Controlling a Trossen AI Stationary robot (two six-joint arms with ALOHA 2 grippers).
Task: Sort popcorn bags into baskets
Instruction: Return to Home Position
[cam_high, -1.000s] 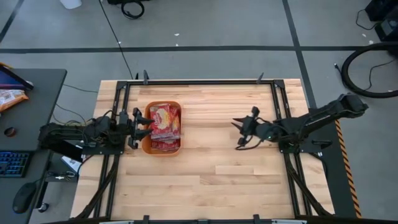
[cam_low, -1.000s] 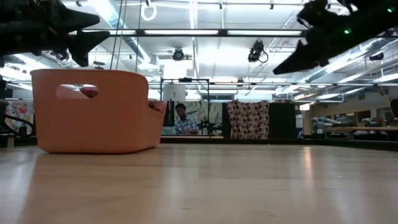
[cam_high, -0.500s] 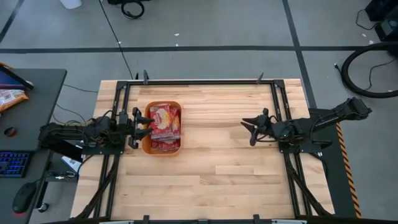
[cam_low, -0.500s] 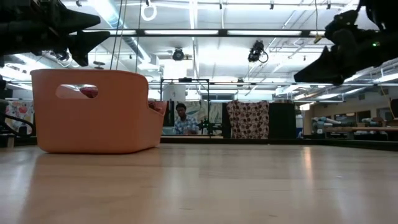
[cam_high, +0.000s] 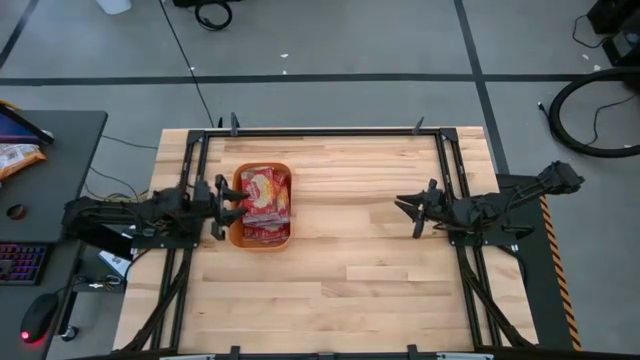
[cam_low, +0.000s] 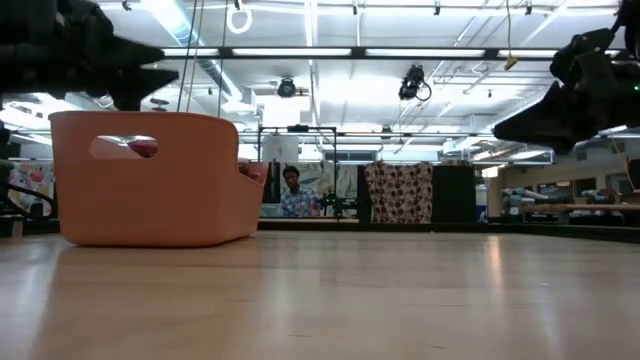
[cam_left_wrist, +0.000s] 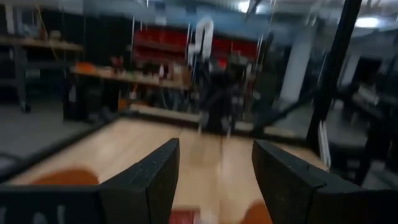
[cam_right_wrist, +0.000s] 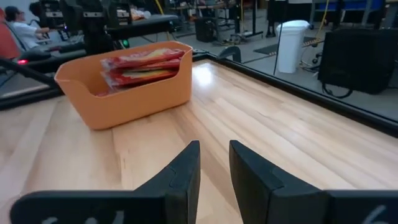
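Note:
The orange basket (cam_high: 262, 246) stands left of the table's middle, with several red popcorn bags (cam_high: 265, 200) stacked flat inside it. From the right wrist view the bags (cam_right_wrist: 143, 65) rise to the rim of the basket (cam_right_wrist: 124, 93). In the low view a bit of red (cam_low: 143, 148) shows through the handle hole of the basket (cam_low: 150, 190). My left gripper (cam_high: 232, 205) (cam_left_wrist: 214, 146) is open and hovers at the basket's left rim, above it (cam_low: 150, 80). My right gripper (cam_high: 407, 218) (cam_right_wrist: 214, 146) is open and empty, in the air near the table's right rail (cam_low: 520, 125).
Black frame rails (cam_high: 455, 190) run along the table's left, right and far edges. Bare wood (cam_high: 340, 270) lies between the basket and my right gripper. A desk to the left holds a paler orange-and-white packet (cam_high: 15, 155). A person (cam_low: 292, 190) sits far back in the room.
My right gripper has drawn back toward the table's right edge, away from the basket, sinking a little and staying open. My left gripper has shifted slightly at the basket's left rim. The basket and its bags have stayed put.

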